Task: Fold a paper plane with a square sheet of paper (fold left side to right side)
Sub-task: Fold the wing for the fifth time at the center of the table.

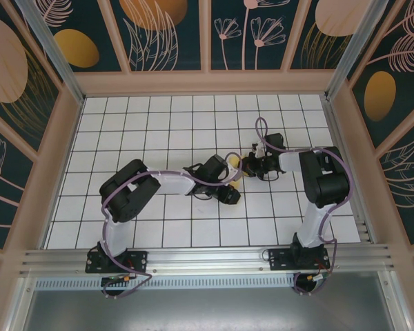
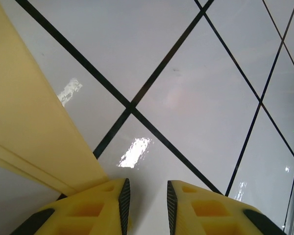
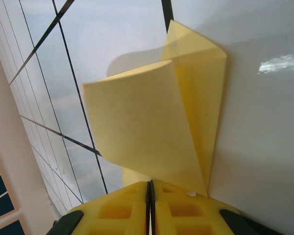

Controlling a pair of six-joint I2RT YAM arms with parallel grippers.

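The walls close me in on three sides: dark teal panels with pale plant drawings and orange discs, set in light wooden frames. Below them lies the table, a glossy white top ruled into squares by thin black lines, with ceiling light glinting off it in the wrist views. A metal rail runs along its near edge, and both my bases are bolted there.

My left arm bends in from the near left and reaches toward the middle. My right arm rises at the near right and folds back leftward. The two wrists meet just right of the table's centre.

My left gripper sits low over the table with its jaws a narrow way apart, and bare tile shows through the gap. The sheet lies just to its left, its edge running up to the left finger.

My right gripper has its jaws pressed together on the near edge of the sheet. One flap is lifted and curls off the table, while a folded part lies flat behind it. From above, the sheet is a small yellow patch between my two grippers.
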